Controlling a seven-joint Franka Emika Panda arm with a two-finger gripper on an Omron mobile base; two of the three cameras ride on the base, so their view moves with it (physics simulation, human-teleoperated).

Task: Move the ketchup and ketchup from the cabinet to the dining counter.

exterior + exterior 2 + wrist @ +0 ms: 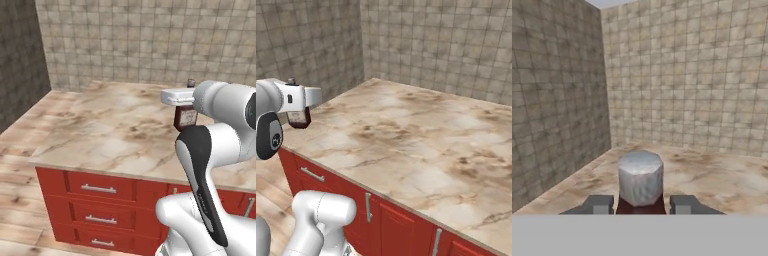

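Note:
A small dark red-brown ketchup (186, 119) bottle with a pale label hangs upright in my gripper (189, 103), which is shut on its neck. It floats a little above the near part of the dining counter (100, 130), a wide beige marbled top on a red base. From the right, the ketchup (299, 118) sits under the white hand, with the gripper (295, 107) over the dining counter's (416, 140) near left corner. In the hand view the ketchup's grey cap (640, 176) stands between the two fingertips of the gripper (640, 206). The cabinet is out of view.
Red drawers (98, 188) with silver handles run below the counter's front edge, and red doors (401, 225) further right. Tiled walls (150, 40) rise behind and to the left of the counter. Wooden floor (15, 210) lies at the left.

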